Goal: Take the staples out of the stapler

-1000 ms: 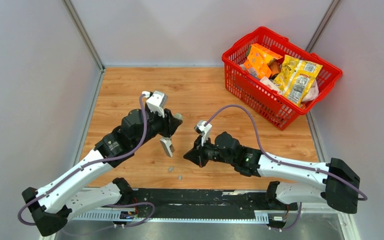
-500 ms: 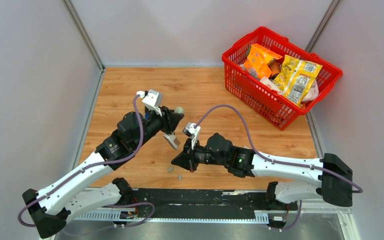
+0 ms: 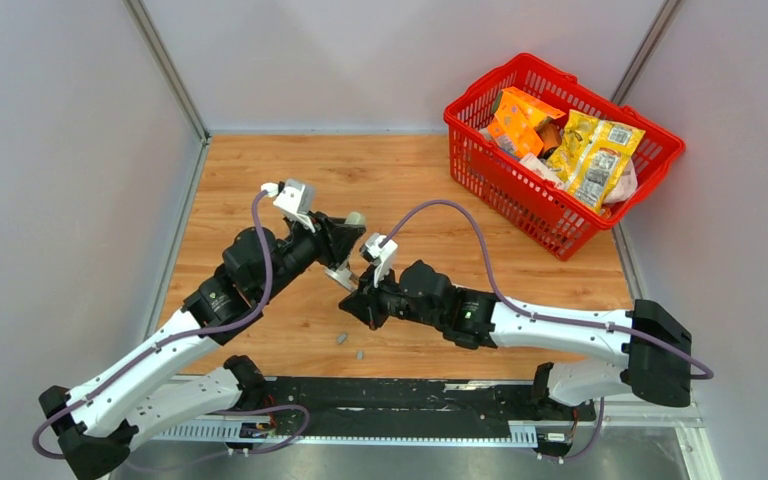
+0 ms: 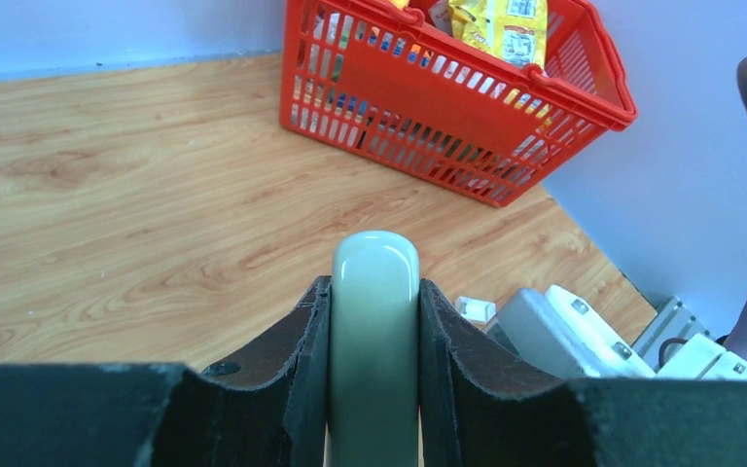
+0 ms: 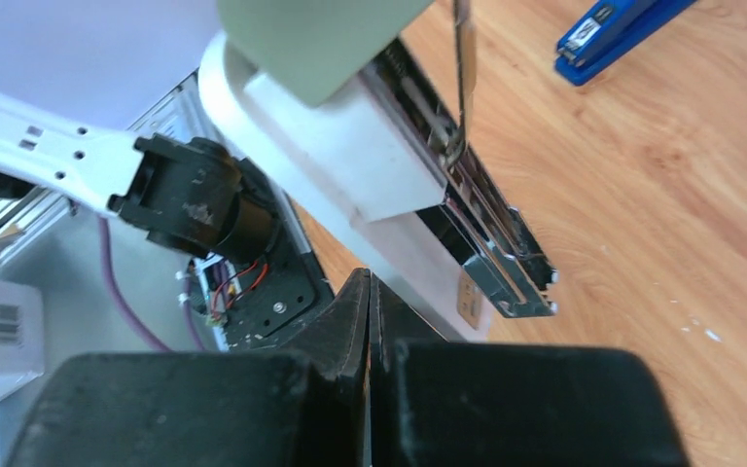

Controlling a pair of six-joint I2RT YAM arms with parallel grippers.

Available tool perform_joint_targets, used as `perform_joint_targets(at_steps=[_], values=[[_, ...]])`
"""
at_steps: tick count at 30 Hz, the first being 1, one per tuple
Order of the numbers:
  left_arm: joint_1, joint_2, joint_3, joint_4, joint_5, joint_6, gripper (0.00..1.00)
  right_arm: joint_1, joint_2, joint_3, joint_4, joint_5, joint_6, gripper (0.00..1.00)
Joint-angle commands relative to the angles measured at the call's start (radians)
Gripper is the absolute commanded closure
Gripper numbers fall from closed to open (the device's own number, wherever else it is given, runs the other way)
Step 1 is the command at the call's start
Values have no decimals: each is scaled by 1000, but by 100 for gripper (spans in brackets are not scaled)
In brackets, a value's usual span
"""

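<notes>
**A:** Two short strips of staples (image 3: 341,338) lie on the wooden table (image 3: 410,170), close to the arms' bases. They are near each other but apart.

**B:** And just beyond them?

**A:** The right gripper (image 5: 368,292). Its fingers (image 5: 336,336) are pressed flat together with nothing between them. The tips sit right at the lower end of the stapler (image 4: 374,258), but I cannot tell whether they touch it.

**B:** Where is the stapler itself?

**A:** It is off the table, clamped by the left gripper (image 4: 374,321). The dark pads (image 4: 297,379) pinch its pale green body from both sides. It hangs open, with the green top standing away from the white base and the metal channel lying bare along it. I cannot tell whether any staples sit in that channel.

**B:** Anything past the arms?

**A:** A blue stapler (image 5: 608,29) lies on the wood, and it shows clearly only from the right wrist. Farther off, in the far right corner, stands a red basket (image 3: 510,185). It holds yellow packets (image 3: 600,150) and an orange box (image 3: 522,120).
</notes>
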Motion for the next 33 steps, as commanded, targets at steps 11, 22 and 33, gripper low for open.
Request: perform_joint_targets(at_steps=[11, 22, 33], values=[[3, -62, 9, -41, 57, -85, 100, -16, -71, 96, -108, 282, -146, 100], [3, -66, 9, -36, 129, -71, 100, -27, -191, 68, -203, 368, -196, 100], [3, -63, -16, 126, 401, -62, 100, -62, -363, 14, -298, 166, -259, 100]])
